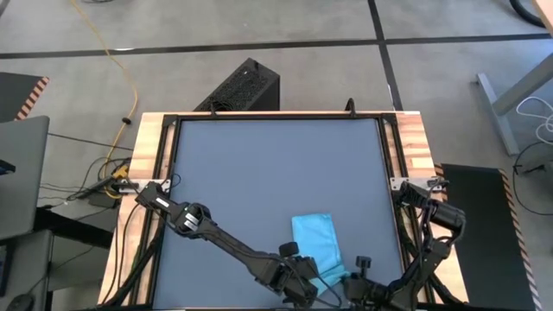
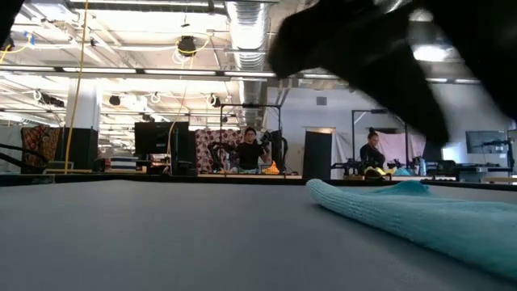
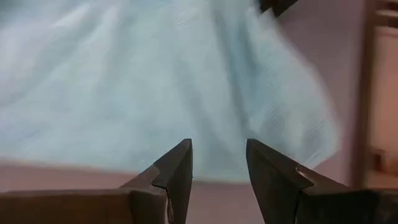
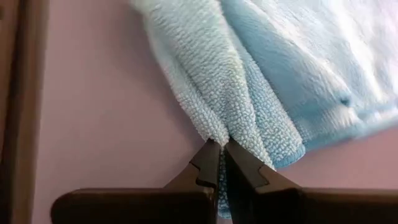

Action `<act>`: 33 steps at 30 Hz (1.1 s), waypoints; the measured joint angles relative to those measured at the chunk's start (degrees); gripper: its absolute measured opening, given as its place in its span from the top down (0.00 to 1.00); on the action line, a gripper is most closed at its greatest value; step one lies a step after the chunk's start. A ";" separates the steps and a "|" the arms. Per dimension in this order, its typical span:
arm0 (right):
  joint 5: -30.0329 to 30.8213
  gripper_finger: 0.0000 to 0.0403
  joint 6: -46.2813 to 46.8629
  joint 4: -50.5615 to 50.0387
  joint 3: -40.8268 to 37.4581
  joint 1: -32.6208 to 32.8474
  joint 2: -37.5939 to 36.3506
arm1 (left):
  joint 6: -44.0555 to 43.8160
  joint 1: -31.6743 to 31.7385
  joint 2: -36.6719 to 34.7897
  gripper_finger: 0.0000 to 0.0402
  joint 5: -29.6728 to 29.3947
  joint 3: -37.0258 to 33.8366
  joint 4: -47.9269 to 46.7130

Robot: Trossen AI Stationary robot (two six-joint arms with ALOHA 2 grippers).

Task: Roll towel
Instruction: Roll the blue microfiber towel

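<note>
Blue towel [image 4: 261, 81] lies at the table's [image 1: 259, 173] near edge. Right gripper [image 4: 222, 163] pinches its corner to start rolling; left gripper [image 3: 219, 163] hangs open beside its edge.

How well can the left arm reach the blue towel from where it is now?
Probably yes. The left gripper is open, right in front of the towel at its near edge, with only bare table between them. The right gripper is shut on a towel corner, off to the side, not blocking.
</note>
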 joint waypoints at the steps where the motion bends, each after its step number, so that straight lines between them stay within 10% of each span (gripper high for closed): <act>1: -0.39 0.90 2.89 -2.22 -0.06 -0.41 -0.24 | -1.39 0.00 0.00 0.65 -1.55 0.00 -1.63; 8: -3.52 0.89 22.61 -7.10 -0.56 -0.22 -5.27 | -5.91 0.76 0.00 0.65 -3.80 0.00 -3.97; 25: -16.33 0.29 14.78 -18.98 4.51 -2.73 -6.04 | -4.41 0.62 0.07 0.65 -5.82 0.00 -6.12; 33: -11.57 0.24 14.75 -37.82 15.29 -7.34 -9.45 | -0.81 0.50 0.09 0.65 -6.80 0.00 -8.35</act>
